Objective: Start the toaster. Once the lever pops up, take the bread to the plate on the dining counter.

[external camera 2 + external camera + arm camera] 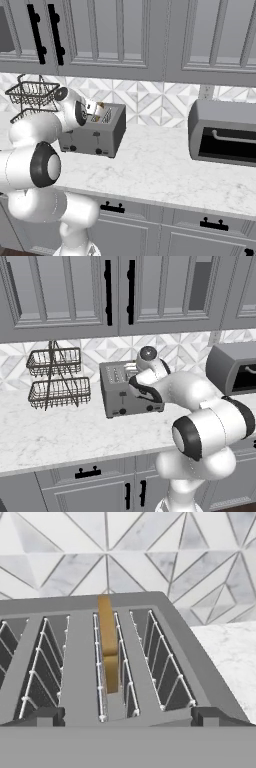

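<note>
Grey metal toaster [131,390] sits on the marble counter [60,436] against the tiled backsplash [150,102], directly under my hand. My pincer [128,716] is spread wide and grasping nothing: both dark tips sit low in the hand view, one at each side of the toaster top, not touching the slice.

Bread [108,643] is standing edge-up in one of the middle slots, tan-brown, top edge poking above the slot rim. In the right base view the same slice [97,111] shows just above the toaster top, beside my wrist. The other slots show bare wire guides.

Toaster front faces the counter edge; two black knobs are visible low on it in the right base view. The levers I can't make out from here, though my hand covers only the upper right part of the toaster in the left base view.

Around it: two-tier wire basket rack [56,378] well to the toaster's left, dark grey box-shaped appliance [224,132] with a front handle well to its right, both on the same counter. Grey upper cabinets [110,291] with black handles overhead, grey drawers [160,225] below the counter edge.
</note>
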